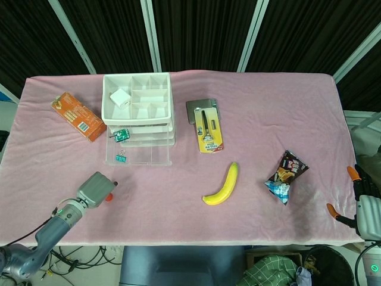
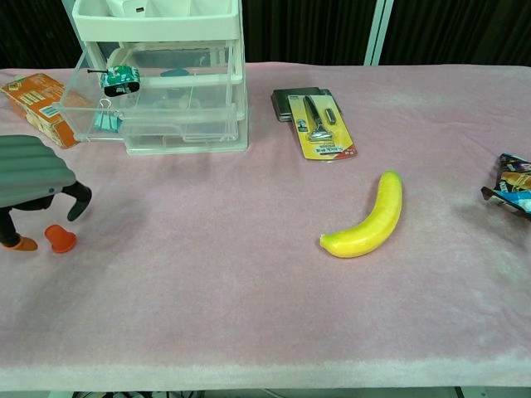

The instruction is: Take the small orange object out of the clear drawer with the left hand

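While the left hand (image 1: 95,189) hung low over the near left part of the pink cloth-covered table (image 1: 262,113) in the head view, its grey ribbed back faced up and hid the fingers, and the small orange object (image 1: 109,196) showed just at its right edge on the cloth. At the far right table edge the right hand (image 1: 364,208) sat low, grey with orange fingertips, and its fingers were spread wide open. Dark curtains with pale diagonal bars stood behind the table. On the wrinkled cloth were the clear plastic drawer unit with a white compartment tray on top (image 1: 138,113), its lowest drawer pulled out, an orange cardboard box (image 1: 78,116), a curved yellow banana (image 1: 222,185) and a crinkled dark snack bag (image 1: 286,176). From the chest view, the left hand (image 2: 33,186) showed dark fingers (image 2: 79,199) pointing down and spread, holding nothing; the small orange object (image 2: 60,238), a little cone, stood on the cloth between them, apart from each. A yellow carded razor pack (image 2: 323,126) lay flat behind the banana (image 2: 367,218).
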Motion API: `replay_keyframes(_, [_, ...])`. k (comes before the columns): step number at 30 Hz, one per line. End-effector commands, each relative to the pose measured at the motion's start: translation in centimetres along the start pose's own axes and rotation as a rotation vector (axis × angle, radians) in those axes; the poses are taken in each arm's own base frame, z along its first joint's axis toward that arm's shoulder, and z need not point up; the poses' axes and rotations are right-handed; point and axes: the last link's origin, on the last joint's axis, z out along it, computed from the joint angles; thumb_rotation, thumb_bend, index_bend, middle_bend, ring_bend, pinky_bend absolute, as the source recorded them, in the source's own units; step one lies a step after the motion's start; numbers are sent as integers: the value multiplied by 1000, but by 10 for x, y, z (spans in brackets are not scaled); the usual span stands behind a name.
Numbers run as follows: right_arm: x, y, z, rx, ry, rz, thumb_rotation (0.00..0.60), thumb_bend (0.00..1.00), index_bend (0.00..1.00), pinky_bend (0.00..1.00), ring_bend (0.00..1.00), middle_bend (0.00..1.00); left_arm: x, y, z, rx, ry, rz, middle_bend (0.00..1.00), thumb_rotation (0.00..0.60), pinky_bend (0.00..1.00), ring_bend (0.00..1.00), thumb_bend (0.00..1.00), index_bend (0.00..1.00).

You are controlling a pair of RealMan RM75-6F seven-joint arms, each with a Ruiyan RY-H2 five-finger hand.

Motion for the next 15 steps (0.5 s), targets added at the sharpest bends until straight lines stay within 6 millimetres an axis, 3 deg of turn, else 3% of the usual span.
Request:
replay_keyframes(1, [0, 0, 0, 1, 2, 1, 600, 155, 0, 123, 0, 0, 8, -5, -7, 40, 46, -52, 1000, 600, 1000, 1000, 127, 363])
replay_keyframes(5, [0, 1, 0, 2, 2, -4, 600, 155, 0, 123, 0, 0, 20, -14, -28, 113, 186, -116, 950, 600, 973, 959, 92, 215])
replay_keyframes(7, [0, 1, 0, 2, 3, -8, 600, 155, 0, 123, 0, 0, 23, -21, -45, 158, 279, -134, 743, 600, 836, 822, 82, 126])
replay_keyframes(9, [0, 1, 0, 3, 2, -12, 600, 155, 0, 123, 0, 0, 21, -27, -62, 198, 340, -163, 309, 600, 544, 524, 73, 35])
replay_keyframes(11, [-1, 0, 0, 6, -2, -15, 600, 155, 0, 123, 0, 0, 11, -32, -85, 251, 363, -232, 59, 600, 331, 254, 62, 1])
replay_keyframes(13, [-2, -1, -1, 10, -4, -22, 600, 155, 0, 123, 0, 0, 5, -35, -98, 278, 363, -271, 0, 600, 144, 60, 46, 0])
replay_keyframes(15, [-3, -1, -1, 14, -5, -32, 600, 155, 0, 123, 0, 0, -3, -40, -115, 318, 361, -315, 0, 600, 43, 2, 35, 0])
